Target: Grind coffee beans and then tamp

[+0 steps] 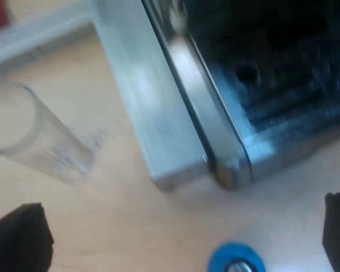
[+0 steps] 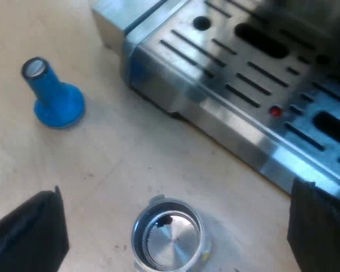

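Note:
The blue tamper (image 2: 52,95) stands upright on the wooden table, apart from the corner of the espresso machine (image 2: 255,85). The metal holder (image 2: 167,233) lies on the table with its round basket facing up, between the fingers of my right gripper (image 2: 175,232), which is open above it. In the left wrist view my left gripper (image 1: 181,232) is open over the table, with the blue tamper (image 1: 236,259) between its fingers and the espresso machine's corner (image 1: 226,164) just beyond. A clear measuring glass (image 1: 31,133) stands on the table beside the machine.
The machine's slotted metal drip tray (image 2: 249,62) with a small red dot (image 2: 276,111) lies close behind the holder. A pale ledge (image 1: 34,34) runs past the measuring glass.

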